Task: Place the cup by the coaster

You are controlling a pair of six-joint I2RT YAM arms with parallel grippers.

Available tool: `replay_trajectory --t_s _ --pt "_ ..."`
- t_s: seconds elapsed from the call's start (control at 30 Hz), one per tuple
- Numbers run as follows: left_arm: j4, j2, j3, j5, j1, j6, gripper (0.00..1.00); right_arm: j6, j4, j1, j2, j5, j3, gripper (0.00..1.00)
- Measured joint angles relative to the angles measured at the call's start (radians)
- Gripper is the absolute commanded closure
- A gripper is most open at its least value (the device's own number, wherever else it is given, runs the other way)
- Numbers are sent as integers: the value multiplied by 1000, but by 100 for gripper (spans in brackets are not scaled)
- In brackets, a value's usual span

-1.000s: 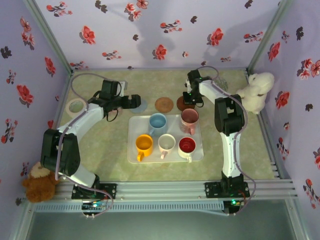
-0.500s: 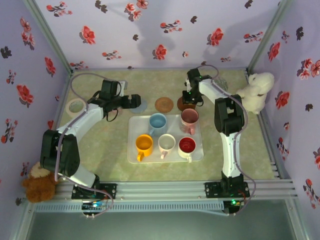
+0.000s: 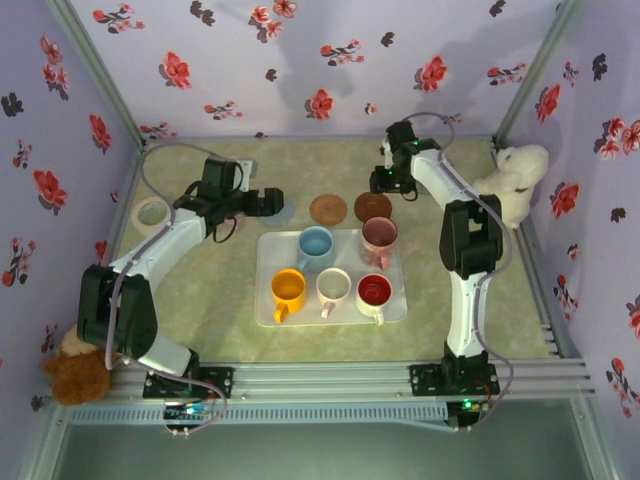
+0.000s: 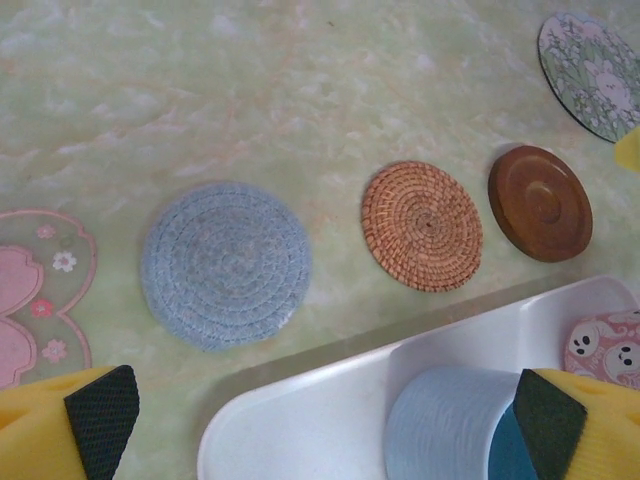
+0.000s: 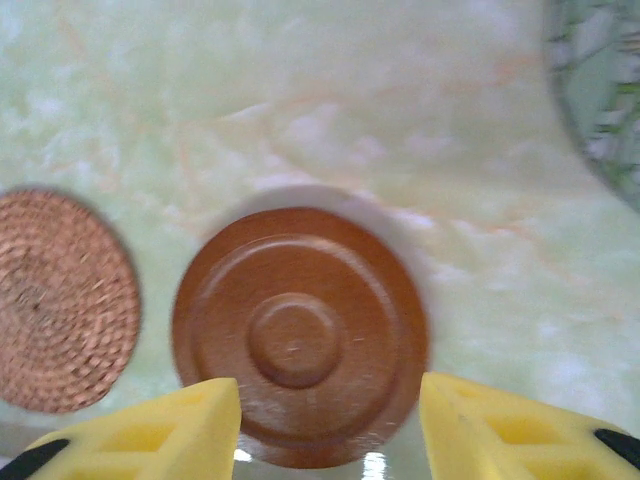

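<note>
Top cam: the five cups all sit on the white plastic tray (image 3: 400,305) mid-worktop (image 3: 220,290), light blue ceramic cup (image 3: 316,242) and pink ceramic cup (image 3: 379,236) at the back. The round brown wooden coaster (image 3: 373,207) lies just behind the tray, beside a round woven rattan coaster (image 3: 327,208). The right hand (image 3: 385,181) hangs near the brown one, the left hand (image 3: 268,203) further left.

Left wrist cam: left hand wide open and empty, above the tray edge, the blue cup and a round blue knitted coaster (image 4: 225,265).

Right wrist cam, bit blurry: right hand's yellow fingers (image 5: 150,430) spread apart over the brown coaster, gripping nothing.
</note>
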Motion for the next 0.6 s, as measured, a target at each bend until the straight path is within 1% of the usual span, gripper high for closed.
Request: replay_trajectory --t_s 0.1,0.23,0.33,0.43,0.6 --pt "2 -2 9 0 -5 27 1 -5 0 -42 -5 32 0 30" --pt "8 -2 24 1 -5 60 1 -4 2 -108 -5 77 0 20" --pt "11 -2 37 3 -5 78 1 -3 -1 -154 1 105 8 10" --pt "18 -2 41 8 -5 85 0 -2 -8 -195 32 124 57 4" --pt "26 -2 41 13 -7 85 1 1 -21 -243 144 154 210 3"
